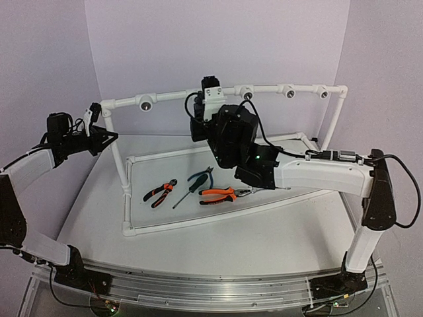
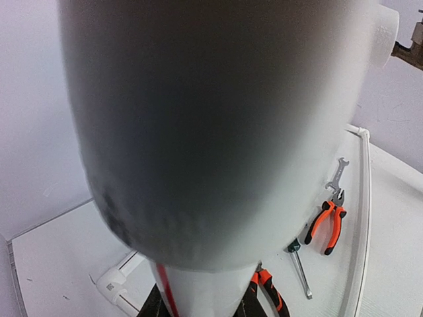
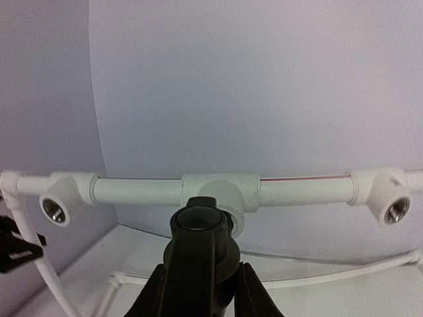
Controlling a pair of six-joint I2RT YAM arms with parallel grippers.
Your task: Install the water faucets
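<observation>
Left tool (image 1: 109, 137): closed on the corner post of the pipe frame (image 1: 178, 96), which fills its camera; probably bracing the frame against the push of threading.
Pliers (image 1: 218, 194): on the desk (image 1: 264, 231), below both tools, untouched but within reach.
Right tool (image 3: 201, 281): clamped around the black tap (image 3: 200, 228), raised to the rail.
Tap: between that tool's fingers, its end against the second tee (image 3: 221, 190) from the left, apparently lined up for screwing in.
Sockets (image 3: 55, 209): either side of the right tool, empty.
</observation>
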